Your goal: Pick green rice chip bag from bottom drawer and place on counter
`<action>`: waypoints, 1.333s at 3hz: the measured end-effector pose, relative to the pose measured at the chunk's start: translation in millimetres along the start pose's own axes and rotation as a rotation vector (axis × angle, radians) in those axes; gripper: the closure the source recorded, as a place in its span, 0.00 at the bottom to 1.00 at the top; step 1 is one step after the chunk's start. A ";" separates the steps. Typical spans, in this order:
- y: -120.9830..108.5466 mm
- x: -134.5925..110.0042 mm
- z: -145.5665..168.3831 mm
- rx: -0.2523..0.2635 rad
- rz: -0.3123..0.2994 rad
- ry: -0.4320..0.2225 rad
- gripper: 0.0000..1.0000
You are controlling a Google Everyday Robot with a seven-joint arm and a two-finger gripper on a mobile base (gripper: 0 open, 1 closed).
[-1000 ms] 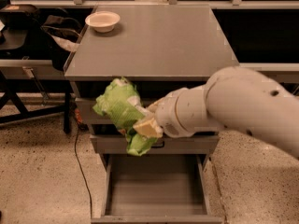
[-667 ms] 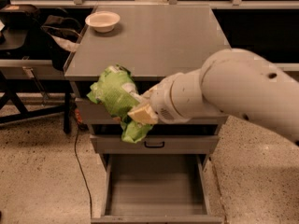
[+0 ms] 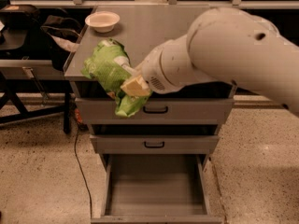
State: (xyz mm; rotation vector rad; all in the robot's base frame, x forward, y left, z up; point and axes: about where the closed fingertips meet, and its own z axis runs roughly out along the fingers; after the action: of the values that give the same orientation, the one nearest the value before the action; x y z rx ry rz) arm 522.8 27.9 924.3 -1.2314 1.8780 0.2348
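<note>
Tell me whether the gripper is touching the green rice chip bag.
Touching. The camera view shows the gripper, up at the front edge of the counter, with its fingers pinched into the crumpled green rice chip bag.

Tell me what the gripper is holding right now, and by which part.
The gripper holds the green rice chip bag, pinched across its crumpled lower half, with the bag in the air at the front left edge of the counter.

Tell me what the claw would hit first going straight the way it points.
The claw, shut on the green rice chip bag, points left. Likely first: the front-left corner of the counter, if low enough; otherwise the way looks free. Depth is unclear.
</note>
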 end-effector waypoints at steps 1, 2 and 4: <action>-25.7 -26.7 5.7 0.049 -0.010 -0.005 1.00; -55.3 -51.0 18.1 0.096 -0.008 -0.008 1.00; -54.6 -54.5 18.6 0.065 0.023 -0.080 1.00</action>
State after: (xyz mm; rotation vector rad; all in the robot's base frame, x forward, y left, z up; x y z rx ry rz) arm 586.0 47.3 968.2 -1.1414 1.8174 0.2300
